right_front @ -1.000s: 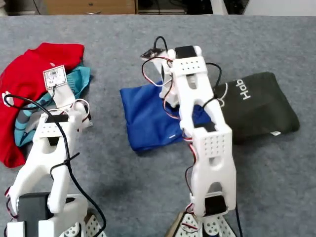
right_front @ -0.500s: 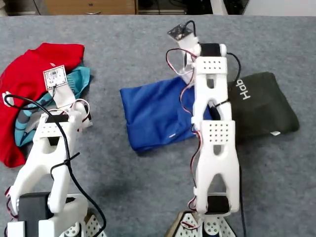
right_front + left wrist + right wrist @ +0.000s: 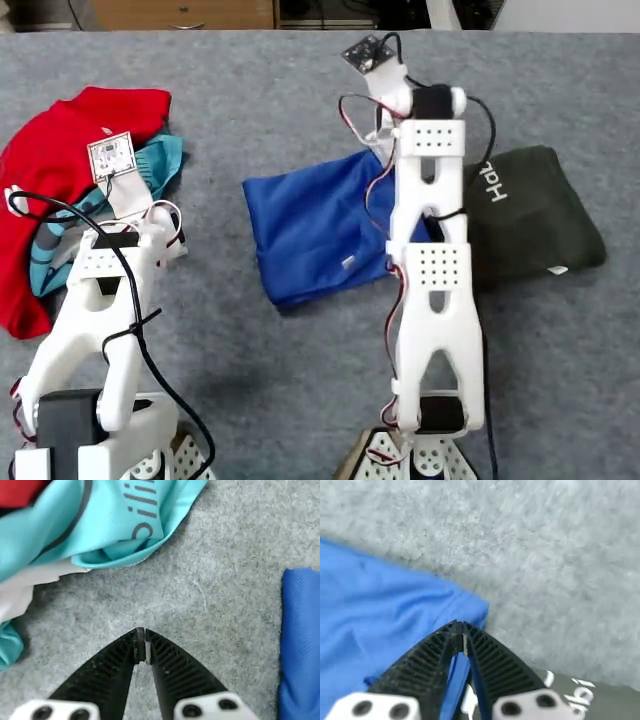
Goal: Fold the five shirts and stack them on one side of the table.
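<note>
A folded blue shirt (image 3: 310,230) lies mid-table. My right gripper (image 3: 460,632) is shut on its far right corner, with blue cloth (image 3: 380,620) showing between the jaws. Right of it lies a folded dark shirt (image 3: 530,210), which the blue shirt partly overlaps. At the far left a red shirt (image 3: 60,160) is heaped together with a teal shirt (image 3: 155,160). My left gripper (image 3: 140,647) is shut and empty over bare carpet, just short of the teal shirt (image 3: 100,520), with white cloth (image 3: 20,590) beside it.
The grey carpeted table (image 3: 230,90) has free room at the far middle and along the front between the two arm bases. The blue shirt's edge (image 3: 300,645) appears off to one side of my left gripper.
My right arm has swung right and stretched farther out. The blue shirt's far right corner was drawn out with it toward the dark shirt. My left arm has stayed still.
</note>
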You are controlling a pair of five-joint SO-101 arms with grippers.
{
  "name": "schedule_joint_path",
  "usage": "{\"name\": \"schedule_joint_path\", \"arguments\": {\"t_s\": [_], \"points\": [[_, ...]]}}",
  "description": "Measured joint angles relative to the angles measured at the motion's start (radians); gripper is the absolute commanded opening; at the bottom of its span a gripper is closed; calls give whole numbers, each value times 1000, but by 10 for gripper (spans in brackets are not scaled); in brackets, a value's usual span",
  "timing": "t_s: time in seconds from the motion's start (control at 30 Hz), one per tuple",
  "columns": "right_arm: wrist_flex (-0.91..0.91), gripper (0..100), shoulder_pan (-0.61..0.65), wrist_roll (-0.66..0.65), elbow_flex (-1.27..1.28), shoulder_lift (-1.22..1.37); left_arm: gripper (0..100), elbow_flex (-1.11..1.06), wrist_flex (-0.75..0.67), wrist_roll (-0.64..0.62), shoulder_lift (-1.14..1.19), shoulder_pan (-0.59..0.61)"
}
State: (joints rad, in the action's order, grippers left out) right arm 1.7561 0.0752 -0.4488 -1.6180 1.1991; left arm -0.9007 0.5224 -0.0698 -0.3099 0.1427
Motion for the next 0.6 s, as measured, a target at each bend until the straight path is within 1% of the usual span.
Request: {"name": "schedule_joint_path", "arguments": {"t_s": [0.1,0.17,0.4,0.5,0.6], "points": [[12,5,0,0,63,-103,18,0,0,0,0,0],[12,5,12,0,161,-186,18,0,0,0,0,0],[11,5,130,0,713,-488,18,0,0,0,0,0],[-29,5,150,0,908,-532,18,0,0,0,0,0],[-95,5,152,0,1030,-535,18,0,0,0,0,0]]}}
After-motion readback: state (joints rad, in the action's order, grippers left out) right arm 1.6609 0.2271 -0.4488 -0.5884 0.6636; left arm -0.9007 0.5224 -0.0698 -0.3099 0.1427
